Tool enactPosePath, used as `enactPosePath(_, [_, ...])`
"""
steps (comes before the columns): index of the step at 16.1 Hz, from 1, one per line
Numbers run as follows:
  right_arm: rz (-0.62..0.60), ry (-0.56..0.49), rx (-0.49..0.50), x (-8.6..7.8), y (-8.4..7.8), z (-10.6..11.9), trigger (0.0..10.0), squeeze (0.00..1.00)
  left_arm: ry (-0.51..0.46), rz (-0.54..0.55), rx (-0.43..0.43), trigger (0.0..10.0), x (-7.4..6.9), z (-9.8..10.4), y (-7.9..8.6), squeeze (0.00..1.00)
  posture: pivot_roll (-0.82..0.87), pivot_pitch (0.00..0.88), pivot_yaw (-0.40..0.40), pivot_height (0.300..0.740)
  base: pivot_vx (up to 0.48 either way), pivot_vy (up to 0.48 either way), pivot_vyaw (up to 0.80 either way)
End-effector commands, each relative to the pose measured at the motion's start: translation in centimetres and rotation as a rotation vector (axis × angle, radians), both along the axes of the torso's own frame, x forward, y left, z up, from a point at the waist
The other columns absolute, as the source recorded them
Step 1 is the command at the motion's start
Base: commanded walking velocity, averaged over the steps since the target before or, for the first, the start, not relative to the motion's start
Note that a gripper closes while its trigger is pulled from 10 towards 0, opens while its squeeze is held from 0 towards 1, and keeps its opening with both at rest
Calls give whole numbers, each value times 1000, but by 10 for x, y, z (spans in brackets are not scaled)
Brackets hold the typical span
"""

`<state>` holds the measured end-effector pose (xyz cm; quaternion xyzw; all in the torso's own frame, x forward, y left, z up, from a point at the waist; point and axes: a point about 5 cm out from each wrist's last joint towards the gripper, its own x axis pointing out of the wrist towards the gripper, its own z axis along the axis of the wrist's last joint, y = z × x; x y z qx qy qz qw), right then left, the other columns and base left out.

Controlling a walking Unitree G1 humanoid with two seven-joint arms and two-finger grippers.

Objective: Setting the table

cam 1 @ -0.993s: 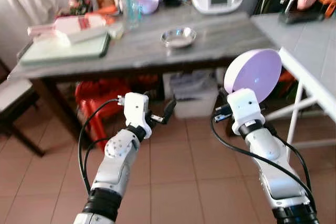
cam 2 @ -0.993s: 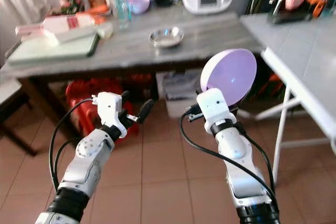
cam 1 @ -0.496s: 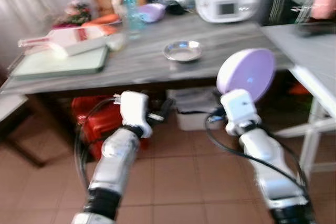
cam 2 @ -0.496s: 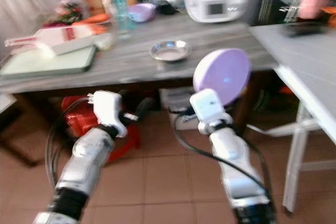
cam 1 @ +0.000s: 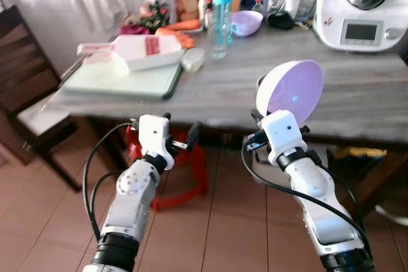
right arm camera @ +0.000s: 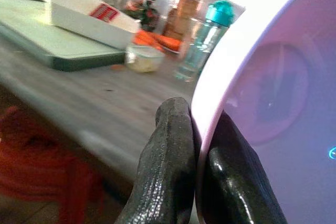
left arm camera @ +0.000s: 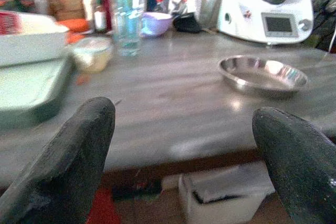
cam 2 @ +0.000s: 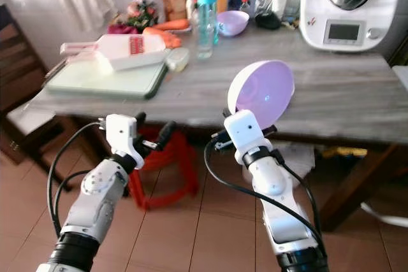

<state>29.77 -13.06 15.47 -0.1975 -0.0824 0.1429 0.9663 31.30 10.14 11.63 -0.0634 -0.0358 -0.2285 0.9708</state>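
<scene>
Right wrist view, closest thing I've got: my right gripper has both fingers pinching the rim of the lilac bowl, held on edge above the grey table. Left wrist view adds something the head cams miss: left gripper fingers spread wide, and past them an empty steel dish. Farther back sits a small purple bowl, contents hidden.

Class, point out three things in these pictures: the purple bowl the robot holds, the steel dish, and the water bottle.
purple bowl [cam 1: 292, 90], left eye view, inner face.
steel dish [left arm camera: 262, 74], left wrist view, its hollow.
water bottle [cam 1: 220, 16], left eye view, clear body.
</scene>
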Motion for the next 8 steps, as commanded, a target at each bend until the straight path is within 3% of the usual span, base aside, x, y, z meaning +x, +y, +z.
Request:
enactPosePath(1, [-17,-18,-5,0,-7,5,10000,0,-18,-27,4,10000,1,5,-7,0,-63,13,51,740,480,0,0])
enactPosePath(8, [-25,-13,2,2,-9,5,10000,0,-16,-33,5,10000,0,5,-7,0,-63,9,46,740,412,0,0])
